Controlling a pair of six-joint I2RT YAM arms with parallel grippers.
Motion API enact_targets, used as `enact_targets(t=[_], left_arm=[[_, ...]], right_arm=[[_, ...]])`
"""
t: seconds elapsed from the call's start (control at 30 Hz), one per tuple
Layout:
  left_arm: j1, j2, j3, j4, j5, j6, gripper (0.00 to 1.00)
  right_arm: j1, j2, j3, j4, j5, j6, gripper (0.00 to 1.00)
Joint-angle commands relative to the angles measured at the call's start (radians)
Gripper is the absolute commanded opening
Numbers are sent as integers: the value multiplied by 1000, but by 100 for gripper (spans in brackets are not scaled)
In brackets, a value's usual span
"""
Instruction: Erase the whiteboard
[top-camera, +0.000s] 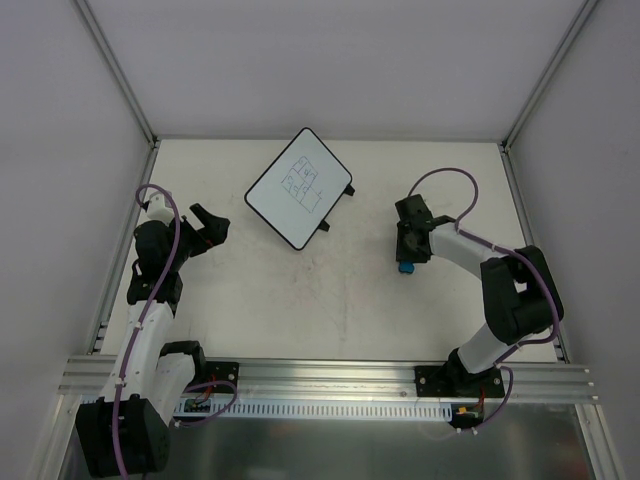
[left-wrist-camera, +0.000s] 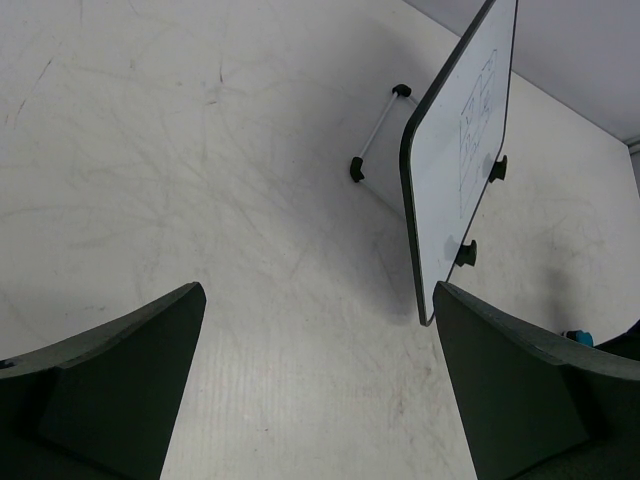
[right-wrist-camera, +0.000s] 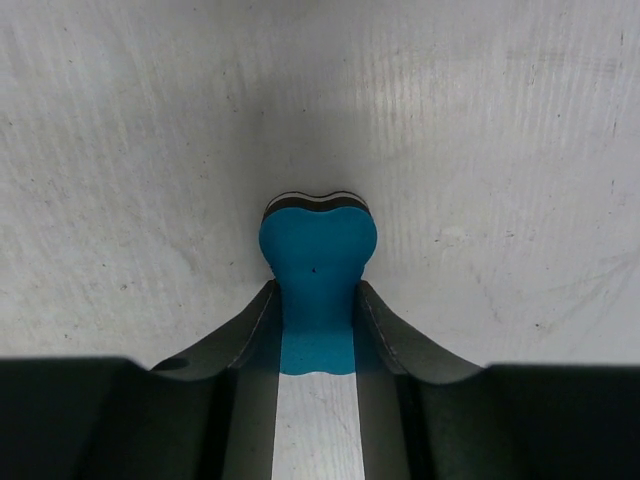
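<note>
The whiteboard (top-camera: 298, 186) lies at the table's back middle, turned like a diamond, with thin dark scribbles and two black tabs on its right edge. In the left wrist view the whiteboard (left-wrist-camera: 462, 150) shows at the upper right. My left gripper (top-camera: 210, 225) is open and empty, left of the board and apart from it; its jaws (left-wrist-camera: 318, 380) stand wide over bare table. My right gripper (top-camera: 407, 258) is shut on the blue eraser (top-camera: 406, 267), right of the board. In the right wrist view the eraser (right-wrist-camera: 318, 270) is squeezed between the fingers, touching or just above the table.
The table (top-camera: 340, 310) is white and scuffed, walled by white panels on the left, back and right. An aluminium rail (top-camera: 320, 378) runs along the near edge by the arm bases. A small metal stand bar (left-wrist-camera: 378, 130) lies behind the board.
</note>
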Motion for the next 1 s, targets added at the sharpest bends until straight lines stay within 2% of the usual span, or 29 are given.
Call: enact_targets(t=[0.0,0.17,0.23,0.27,0.5,0.73,0.8,0.87,0.9,0.97], left_arm=[[-2,-2,23,34,21,16,99],[-3,10,19,45,22,10,99],[-3,24,12,59,27,-13,99],[-3,39,11,66,34,-21,99],[-5,101,-37,229,125,-60,99],[-3,251,25,339,248,-148,99],[-3,295,19,425,258,-203,99],[0,321,-21,535,258,-243,93],[-2,328,-29,625,243,-280,93],[0,357,-20,689,234,-317,94]], right_arm=[[8,2,41,-14,24,-8,27],[14,-16,35,-11,21,-9,20],[19,-36,27,0,22,-12,9],[19,-43,20,18,12,-15,0],[34,-95,3,60,-37,-21,0],[48,-187,41,67,-71,-35,0],[57,-197,58,66,-67,-38,0],[63,-213,75,75,-31,-34,0],[63,-233,79,83,-28,-34,0],[65,-244,116,98,-30,-37,0]])
